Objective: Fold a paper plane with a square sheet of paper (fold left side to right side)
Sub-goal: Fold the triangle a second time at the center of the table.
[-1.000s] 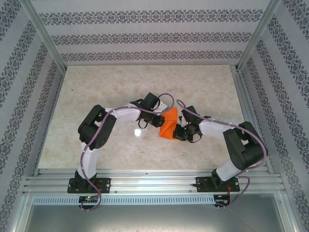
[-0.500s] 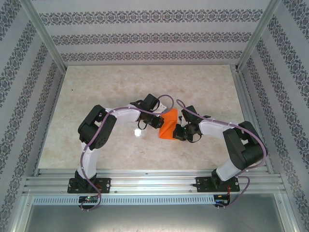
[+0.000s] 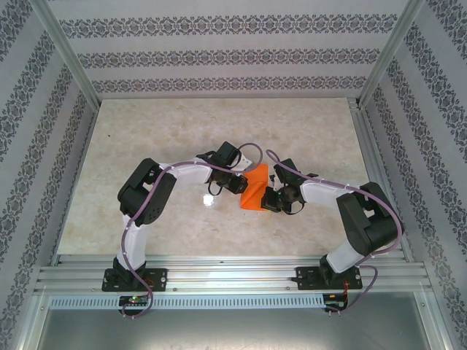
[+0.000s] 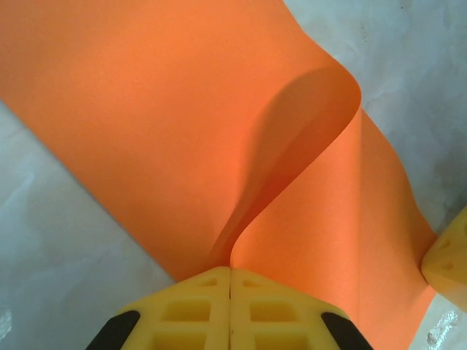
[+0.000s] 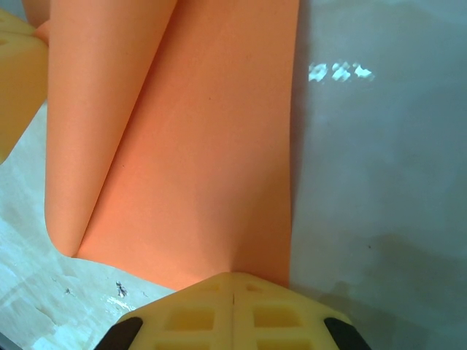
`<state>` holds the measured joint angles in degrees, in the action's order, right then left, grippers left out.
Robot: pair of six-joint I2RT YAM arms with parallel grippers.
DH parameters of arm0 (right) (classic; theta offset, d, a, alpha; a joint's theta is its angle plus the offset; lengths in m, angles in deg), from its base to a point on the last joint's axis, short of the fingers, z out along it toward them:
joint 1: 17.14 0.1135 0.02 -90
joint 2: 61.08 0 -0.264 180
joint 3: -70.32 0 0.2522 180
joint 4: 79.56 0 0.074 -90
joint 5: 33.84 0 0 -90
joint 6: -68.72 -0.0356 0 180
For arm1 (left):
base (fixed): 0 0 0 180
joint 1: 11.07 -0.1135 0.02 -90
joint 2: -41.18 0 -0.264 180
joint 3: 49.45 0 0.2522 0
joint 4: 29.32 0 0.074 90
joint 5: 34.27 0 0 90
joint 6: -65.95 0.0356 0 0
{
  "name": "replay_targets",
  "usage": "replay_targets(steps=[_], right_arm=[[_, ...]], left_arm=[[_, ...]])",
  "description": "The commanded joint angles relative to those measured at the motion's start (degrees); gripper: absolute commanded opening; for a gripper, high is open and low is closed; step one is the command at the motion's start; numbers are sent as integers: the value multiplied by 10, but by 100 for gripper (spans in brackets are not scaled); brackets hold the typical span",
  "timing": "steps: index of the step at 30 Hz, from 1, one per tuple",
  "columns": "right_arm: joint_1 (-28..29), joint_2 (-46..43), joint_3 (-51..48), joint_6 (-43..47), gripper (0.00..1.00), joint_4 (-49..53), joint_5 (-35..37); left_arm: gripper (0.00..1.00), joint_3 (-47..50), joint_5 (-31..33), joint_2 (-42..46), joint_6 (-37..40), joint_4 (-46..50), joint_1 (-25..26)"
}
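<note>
The square sheet of paper (image 3: 256, 187) is bright orange and sits mid-table between my two arms, bent over on itself in a loose curl. In the left wrist view the paper (image 4: 146, 109) rises in an S-shaped bend from my left gripper (image 4: 230, 271), whose yellow jaws are shut on its near edge. My right gripper (image 5: 233, 277) is likewise shut on an edge of the paper (image 5: 211, 146), which lies folded over with a rounded, uncreased bend on the left. From above, the left gripper (image 3: 243, 184) and right gripper (image 3: 268, 197) flank the paper closely.
The pale marble-look table (image 3: 182, 131) is walled by patterned panels on three sides, with metal frame posts at the corners. An aluminium rail (image 3: 233, 273) carrying both arm bases runs along the near edge. A bright glare spot (image 3: 208, 201) lies left of the paper.
</note>
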<state>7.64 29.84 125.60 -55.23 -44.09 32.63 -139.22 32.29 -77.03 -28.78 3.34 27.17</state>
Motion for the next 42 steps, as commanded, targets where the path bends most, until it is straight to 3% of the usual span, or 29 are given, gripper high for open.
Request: replay_targets(steps=[1, 15, 42], right_arm=[[6, 16, 0, 12, 6, 16, 41], [6, 21, -3, 12, 6, 12, 39], [6, 23, 1, 16, 6, 19, 38]], left_arm=[[5, 2, -18, 14, 6, -9, -6], [4, 15, -29, 42, 2, -18, -6], [4, 4, -12, -17, 1, -23, -6]])
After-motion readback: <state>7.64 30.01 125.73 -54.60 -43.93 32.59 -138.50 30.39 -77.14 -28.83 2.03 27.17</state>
